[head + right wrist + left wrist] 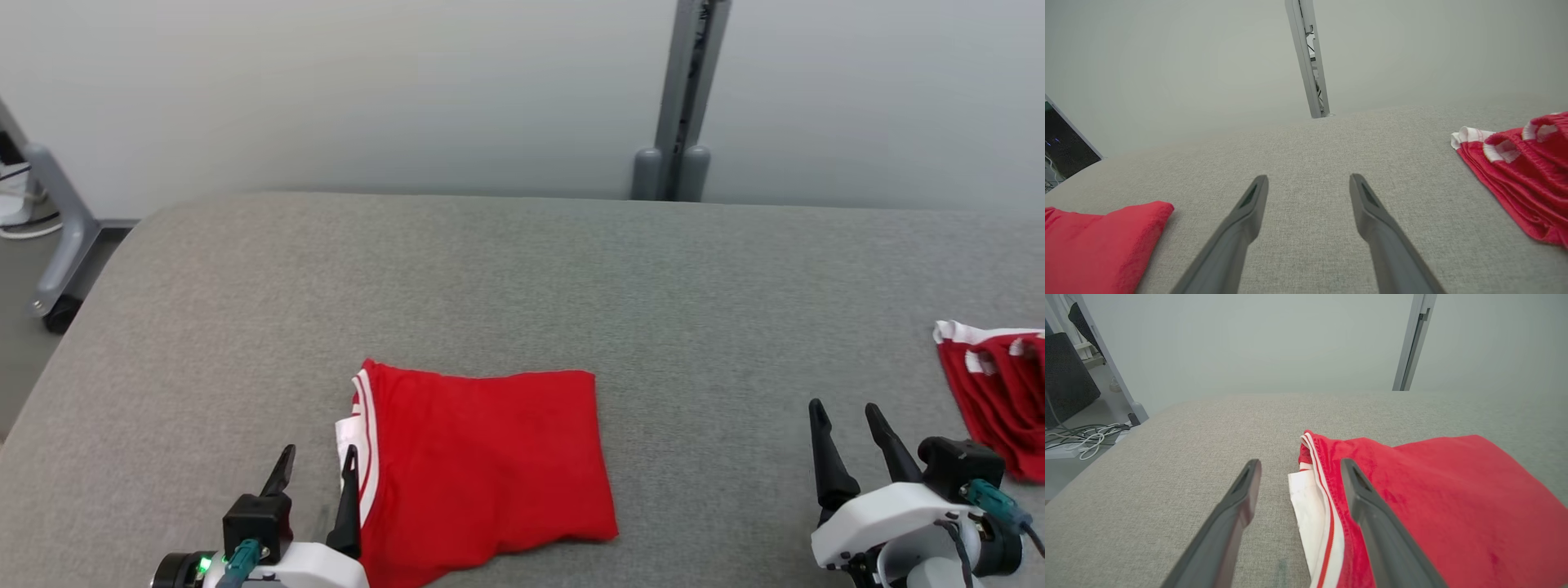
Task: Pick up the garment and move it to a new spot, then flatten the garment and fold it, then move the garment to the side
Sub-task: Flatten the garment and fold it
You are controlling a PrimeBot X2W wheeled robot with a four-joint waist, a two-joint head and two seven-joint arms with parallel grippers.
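Jaws of left gripper (319, 452) and right gripper (843, 407) stand wide, empty. The left brackets the folded garment (482, 465) at its white-trimmed edge; clamp every layer before dragging aside.

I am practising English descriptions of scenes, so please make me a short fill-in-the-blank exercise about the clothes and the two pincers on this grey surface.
1. The folded garment is mostly ____ in colour.
2. Its trim, beside the left pincer, is ____.
3. The right pincer holds nothing, and its jaws stand ____.
4. A second garment lies crumpled on the grey surface, on the robot's ____ side.
Missing words: red; white; open; right.
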